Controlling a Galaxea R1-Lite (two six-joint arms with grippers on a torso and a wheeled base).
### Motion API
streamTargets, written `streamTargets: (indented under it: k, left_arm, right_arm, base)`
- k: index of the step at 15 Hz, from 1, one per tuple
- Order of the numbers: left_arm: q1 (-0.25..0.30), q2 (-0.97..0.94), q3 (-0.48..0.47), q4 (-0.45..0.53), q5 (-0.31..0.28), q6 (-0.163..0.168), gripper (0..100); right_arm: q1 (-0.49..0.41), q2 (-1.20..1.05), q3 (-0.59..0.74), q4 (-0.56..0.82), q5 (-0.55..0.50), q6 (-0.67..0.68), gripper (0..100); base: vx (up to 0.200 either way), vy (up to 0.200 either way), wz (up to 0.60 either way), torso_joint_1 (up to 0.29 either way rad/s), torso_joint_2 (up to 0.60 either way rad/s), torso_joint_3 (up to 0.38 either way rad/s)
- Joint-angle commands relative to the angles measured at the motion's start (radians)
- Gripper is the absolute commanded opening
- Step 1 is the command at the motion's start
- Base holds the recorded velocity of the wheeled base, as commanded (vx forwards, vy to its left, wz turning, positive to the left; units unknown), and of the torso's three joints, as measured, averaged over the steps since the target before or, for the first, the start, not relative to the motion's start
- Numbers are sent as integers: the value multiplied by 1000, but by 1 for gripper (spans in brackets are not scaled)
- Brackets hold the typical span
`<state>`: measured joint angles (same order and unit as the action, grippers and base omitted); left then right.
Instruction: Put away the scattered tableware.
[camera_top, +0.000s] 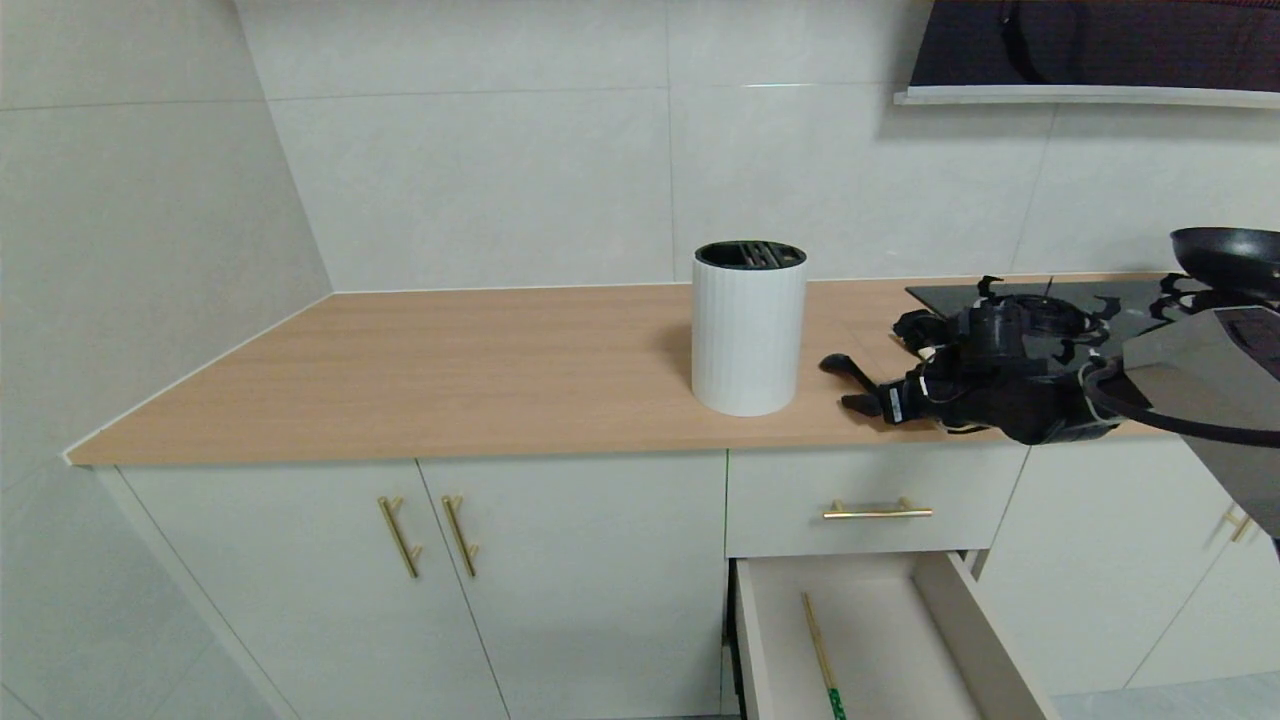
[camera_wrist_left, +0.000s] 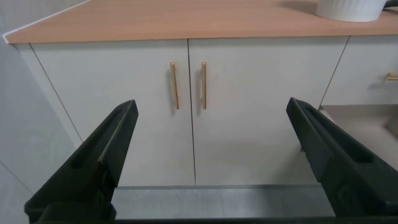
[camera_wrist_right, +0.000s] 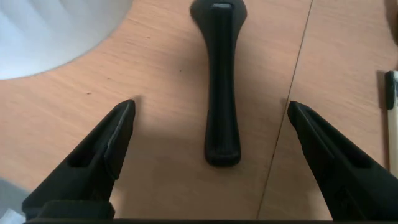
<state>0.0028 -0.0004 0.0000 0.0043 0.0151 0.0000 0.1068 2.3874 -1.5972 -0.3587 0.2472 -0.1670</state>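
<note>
Surroundings: a wooden worktop (camera_top: 450, 360) runs along a tiled wall. A white ribbed holder (camera_top: 748, 335) with a black slotted top stands upright on it. To the right are a black hob (camera_top: 1000, 292) and a dark pan (camera_top: 1225, 255) raised on the hob's far side.
Below the worktop: white cupboard doors (camera_wrist_left: 186, 112) with gold bar handles, and a drawer (camera_top: 880, 640) pulled open under a shut one.
In the drawer: a pale chopstick (camera_top: 820, 650) with a green end lies lengthwise on the drawer floor, running front to back.
Task's thing: a black handle (camera_wrist_right: 221, 93) lies flat on the worktop just right of the holder, which is the nearest thing beside it.
Long axis: the handle runs in line with the right gripper's reach, its broader end farther from the gripper and its narrow rounded end nearer.
Right gripper (camera_top: 848, 385): low over the worktop, fingers (camera_wrist_right: 118, 134) spread wide on either side of the handle and clear of it.
Left gripper (camera_wrist_left: 211, 106): down in front of the cupboard doors, fingers wide apart, holding nothing.
</note>
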Motion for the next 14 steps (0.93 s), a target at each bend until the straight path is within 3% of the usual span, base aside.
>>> streamTargets:
  k: [1,4,5,14]
  left_arm:
    - [0,0,0,0,0,0,100]
    - [0,0,0,0,0,0,100]
    - [0,0,0,0,0,0,100]
    - [0,0,0,0,0,0,100]
  right_arm:
    - [1,13,-7,0,0,0,100]
    - [1,13,-21,32,0,3,100]
    - [1,13,-24,32,-2,11,0]
    - [4,12,-33,84,-8,18,0]
  base:
    - [0,0,0,0,0,0]
    - [0,0,0,0,0,0]
    - [0,0,0,0,0,0]
    - [0,0,0,0,0,0]
